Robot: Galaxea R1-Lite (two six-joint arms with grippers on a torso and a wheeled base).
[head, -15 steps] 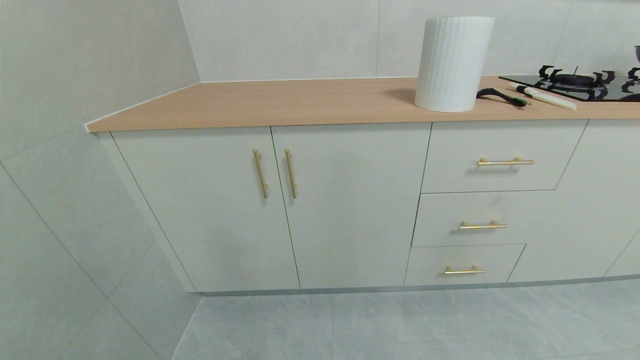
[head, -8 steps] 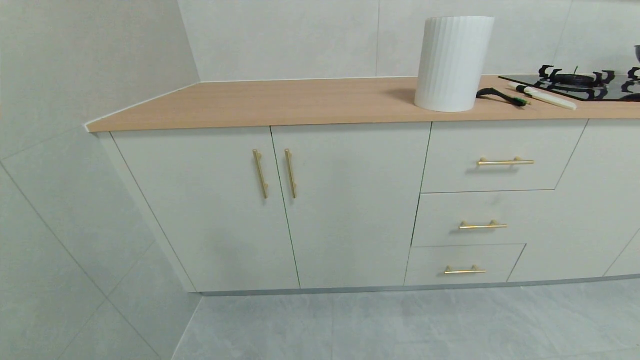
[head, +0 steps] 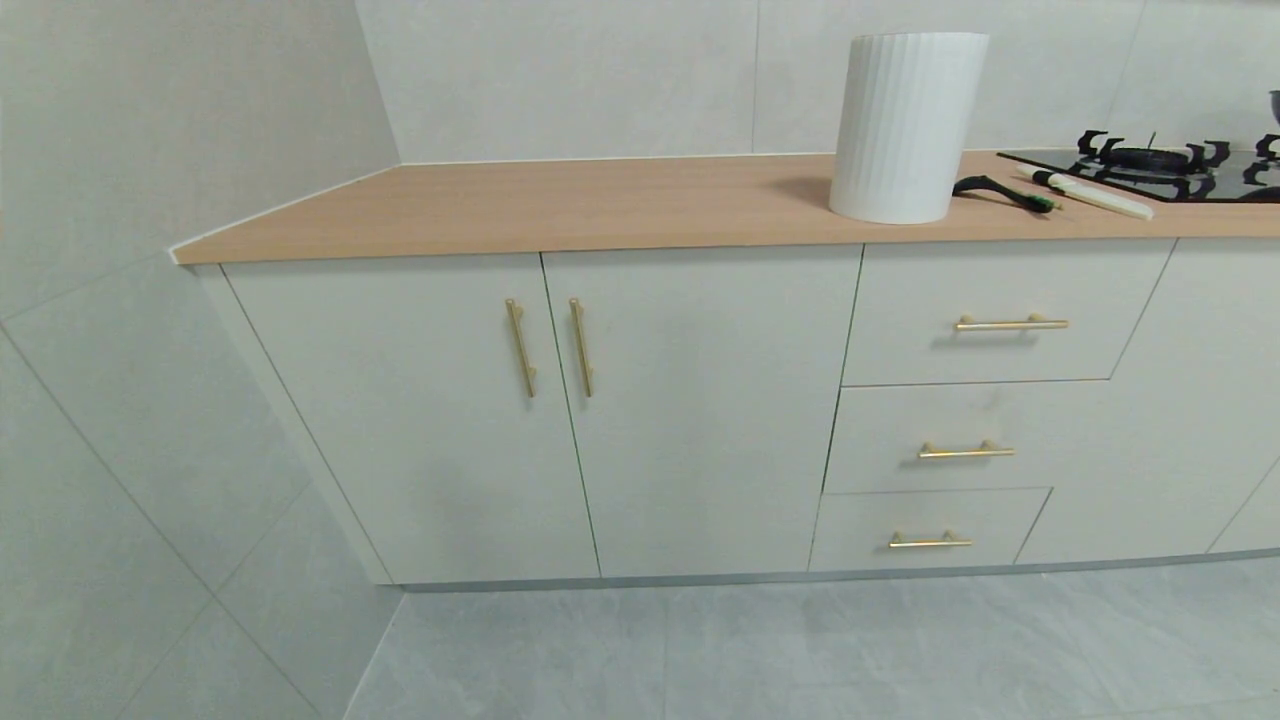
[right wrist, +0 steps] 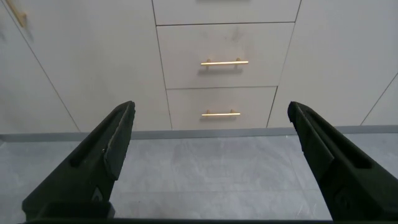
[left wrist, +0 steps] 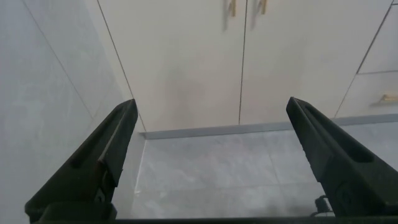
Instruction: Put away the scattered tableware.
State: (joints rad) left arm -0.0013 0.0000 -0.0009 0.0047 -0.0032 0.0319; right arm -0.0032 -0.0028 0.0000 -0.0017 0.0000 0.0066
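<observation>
On the wooden countertop (head: 560, 205) stands a tall white ribbed container (head: 905, 125). Just right of it lie a black-handled utensil (head: 1003, 192) and a white knife (head: 1088, 194) with a dark handle, next to the stove. My left gripper (left wrist: 211, 118) hangs open, low above the floor, facing the double cabinet doors (left wrist: 242, 56). My right gripper (right wrist: 211, 118) is open too, low and facing the lower drawers (right wrist: 224, 62). Nothing is between either pair of fingers.
A black gas hob (head: 1160, 165) sits at the counter's right end. Below the counter are two doors with gold handles (head: 550, 345) and three drawers with gold handles (head: 1010, 323). A tiled wall (head: 150, 350) closes the left side. Grey floor (head: 800, 650) lies in front.
</observation>
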